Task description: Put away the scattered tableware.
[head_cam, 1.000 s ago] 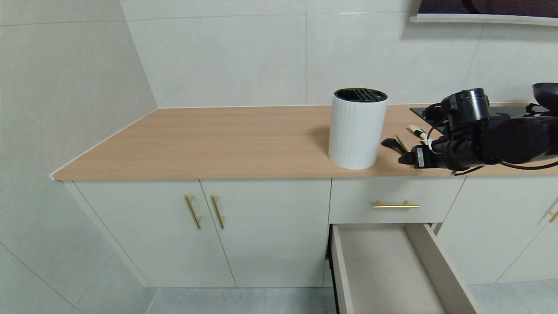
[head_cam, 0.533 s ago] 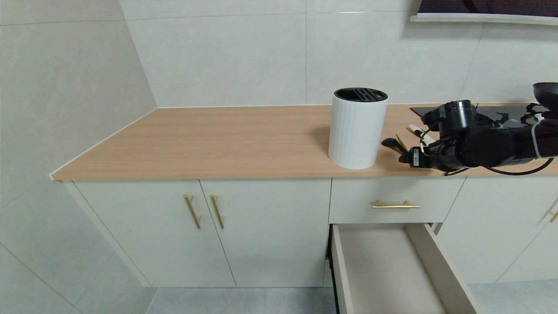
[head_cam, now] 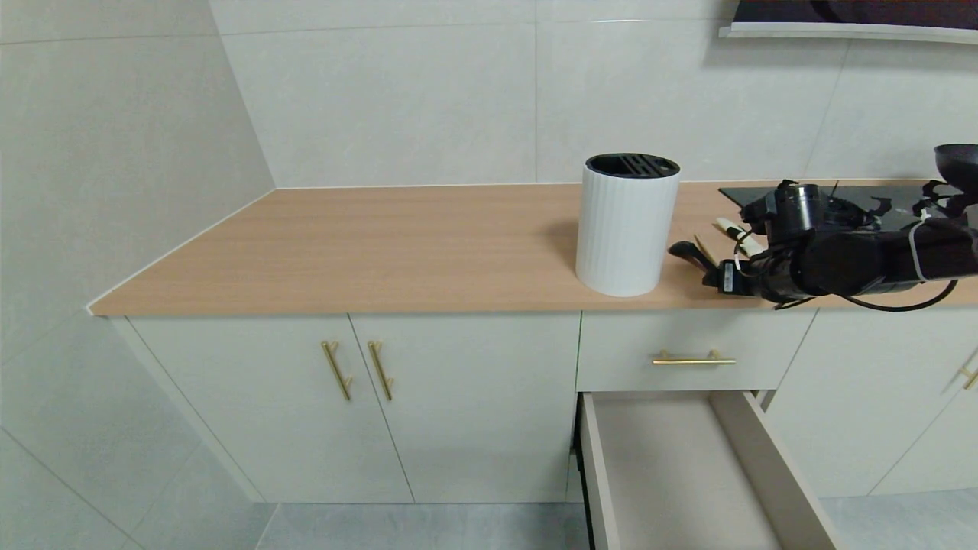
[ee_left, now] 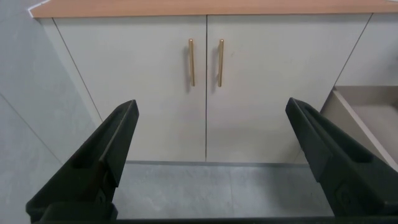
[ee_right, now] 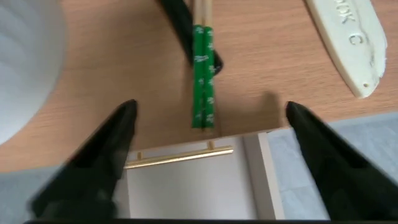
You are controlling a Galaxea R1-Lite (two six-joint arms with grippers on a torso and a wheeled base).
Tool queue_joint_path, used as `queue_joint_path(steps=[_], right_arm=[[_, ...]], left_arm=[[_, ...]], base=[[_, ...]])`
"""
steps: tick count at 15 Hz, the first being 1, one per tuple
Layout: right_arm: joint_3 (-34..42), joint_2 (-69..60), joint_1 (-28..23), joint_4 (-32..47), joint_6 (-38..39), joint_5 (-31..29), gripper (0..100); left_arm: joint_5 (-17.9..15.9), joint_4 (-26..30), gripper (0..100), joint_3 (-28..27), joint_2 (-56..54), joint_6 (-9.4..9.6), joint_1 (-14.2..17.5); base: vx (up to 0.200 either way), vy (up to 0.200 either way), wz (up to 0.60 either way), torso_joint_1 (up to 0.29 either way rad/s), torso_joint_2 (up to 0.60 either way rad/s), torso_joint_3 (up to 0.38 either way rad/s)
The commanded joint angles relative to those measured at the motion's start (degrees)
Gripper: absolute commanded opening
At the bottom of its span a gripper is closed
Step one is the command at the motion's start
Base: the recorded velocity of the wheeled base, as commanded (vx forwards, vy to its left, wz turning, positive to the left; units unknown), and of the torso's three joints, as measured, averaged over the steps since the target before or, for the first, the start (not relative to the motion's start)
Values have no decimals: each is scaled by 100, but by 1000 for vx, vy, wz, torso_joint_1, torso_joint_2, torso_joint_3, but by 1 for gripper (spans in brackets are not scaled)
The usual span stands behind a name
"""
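Right gripper [ee_right: 209,115] open, straddling chopsticks [ee_right: 203,87] at counter [head_cam: 420,244] edge, mid-right of head view. Left gripper [ee_left: 209,109] open too. Risk: sticks overlap a black handle [ee_right: 177,25]; pinch may snag it or flick one off.

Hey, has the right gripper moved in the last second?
Yes. The right gripper keeps its tip beside the white holder, but its wrist end has sunk a little toward the countertop.

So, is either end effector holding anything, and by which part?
Nothing is held. The left end effector and the right end effector are open; chopsticks lie ungrasped.
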Motion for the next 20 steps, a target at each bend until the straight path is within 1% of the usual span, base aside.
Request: queue_joint_path(steps=[1, 8, 11, 13, 17, 18, 19, 20], right_arm=[[-7, 49, 5, -1, 2, 2, 0], [1, -30, 5, -1, 37, 2, 0], [160, -496, 5, 60, 125, 2, 0], [713, -1313, 67, 78, 195, 45, 0], [2120, -2869, 199, 122, 178, 133, 0], [2260, -3053, 199, 192, 169, 212, 0], [2374, -3370, 190, 517, 178, 467, 0], [2366, -3528, 190, 851, 178, 582, 0]], left_arm=[[1, 0, 100, 0, 2, 0, 2], [1, 0, 100, 0, 2, 0, 2], [1, 0, 100, 0, 2, 0, 2], [1, 0, 100, 0, 2, 0, 2], [1, 0, 100, 0, 2, 0, 2], [1, 0, 100, 0, 2, -9, 2], [1, 0, 100, 0, 2, -9, 2], [1, 0, 100, 0, 2, -9, 2]], base=[[0, 0, 0, 0, 0, 0], [0, 0, 0, 0, 0, 0], [0, 0, 0, 0, 0, 0], [0, 0, 0, 0, 0, 0], [0, 0, 0, 0, 0, 0], [0, 0, 0, 0, 0, 0], [0, 0, 0, 0, 0, 0], [0, 0, 0, 0, 0, 0]])
